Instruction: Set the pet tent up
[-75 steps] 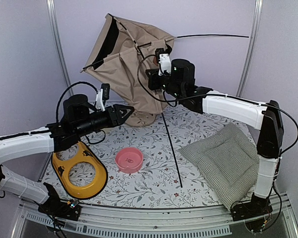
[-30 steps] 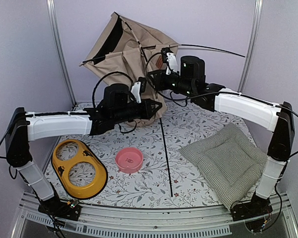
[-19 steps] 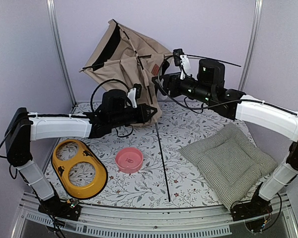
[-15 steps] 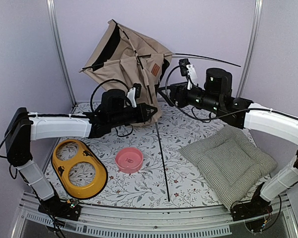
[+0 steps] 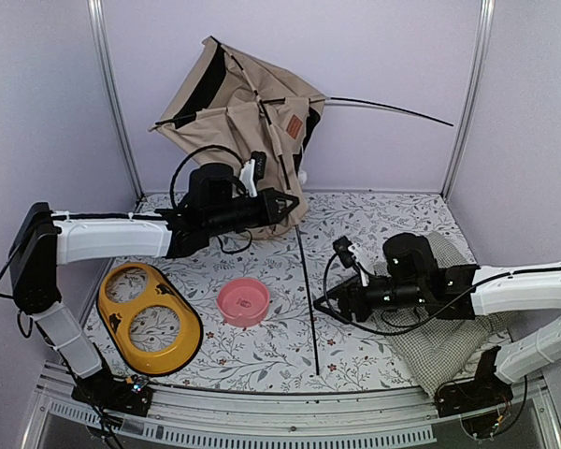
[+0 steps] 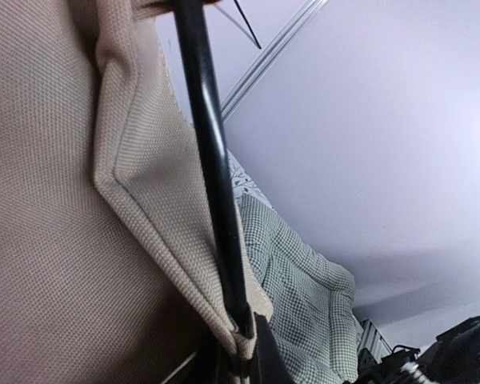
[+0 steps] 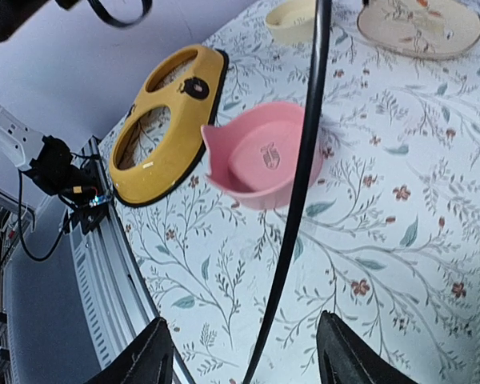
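- The pet tent [image 5: 234, 112] sits half-collapsed at the back of the table [image 5: 379, 224], tilted, with its beige cloth bunched. Its orange-brown label [image 5: 294, 127] faces the room.
- A thin top pole [image 5: 393, 107] juts out of the tent to the right, hanging in the air.
- The left gripper [image 5: 285, 202] reaches in at the tent's lower front edge. In the left wrist view its fingers [image 6: 268, 360] are clenched on a black held pole [image 6: 212, 160] together with the beige hem [image 6: 144, 200] beside it.
- A long pole [image 5: 306, 290] runs from the tent's foot across the flowered table toward the near edge.
- The right gripper [image 5: 323, 307] hangs low over the table by that pole, jaws spread wide. In the right wrist view the long pole [image 7: 300, 184] passes between its fingers [image 7: 152, 356] and touches neither.
- The pink bowl [image 5: 242, 301] lies just left of the long pole, and the yellow feeder [image 5: 150, 316] lies further left.
- The green-checked cushion [image 5: 453, 332] lies under the right arm.
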Robot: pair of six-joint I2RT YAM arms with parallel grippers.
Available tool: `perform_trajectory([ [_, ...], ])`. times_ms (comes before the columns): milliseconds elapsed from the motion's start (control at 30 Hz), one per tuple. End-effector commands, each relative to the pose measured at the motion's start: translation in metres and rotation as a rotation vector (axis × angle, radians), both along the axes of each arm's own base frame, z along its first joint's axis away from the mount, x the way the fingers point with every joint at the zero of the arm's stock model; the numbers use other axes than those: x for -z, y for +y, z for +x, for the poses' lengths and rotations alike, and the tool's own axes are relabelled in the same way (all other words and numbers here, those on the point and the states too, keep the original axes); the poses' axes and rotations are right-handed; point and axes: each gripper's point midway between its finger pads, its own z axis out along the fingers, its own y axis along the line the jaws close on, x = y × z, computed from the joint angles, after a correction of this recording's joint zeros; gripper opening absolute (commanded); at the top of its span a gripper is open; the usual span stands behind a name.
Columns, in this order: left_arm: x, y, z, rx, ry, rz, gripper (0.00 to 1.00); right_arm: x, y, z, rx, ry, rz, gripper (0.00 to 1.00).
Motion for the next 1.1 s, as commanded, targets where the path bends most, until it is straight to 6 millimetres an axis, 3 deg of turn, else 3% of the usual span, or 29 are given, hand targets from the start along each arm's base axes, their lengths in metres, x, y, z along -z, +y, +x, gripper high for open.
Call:
perform_trajectory([
  [0, -0.050, 0.007, 0.015, -0.036, -0.104, -0.084, 0.00, 0.014, 0.002, -0.028, -0.038, 0.093, 0.042, 0.63],
  [300, -0.056, 0.003, 0.018, -0.030, -0.109, -0.095, 0.00, 0.072, 0.004, -0.056, -0.078, 0.239, -0.010, 0.54],
  [467, -0.059, 0.002, 0.017, -0.024, -0.112, -0.100, 0.00, 0.098, 0.007, -0.057, -0.063, 0.281, -0.057, 0.47],
  [767, -0.064, 0.002, 0.016, -0.012, -0.118, -0.106, 0.00, 0.115, 0.003, -0.050, -0.001, 0.298, -0.087, 0.29],
  [900, -0.064, 0.003, 0.015, -0.008, -0.115, -0.109, 0.00, 0.121, 0.002, -0.047, 0.020, 0.302, -0.102, 0.26],
  [1067, -0.064, 0.003, 0.014, 0.000, -0.114, -0.112, 0.00, 0.119, 0.001, -0.042, 0.043, 0.288, -0.106, 0.16],
])
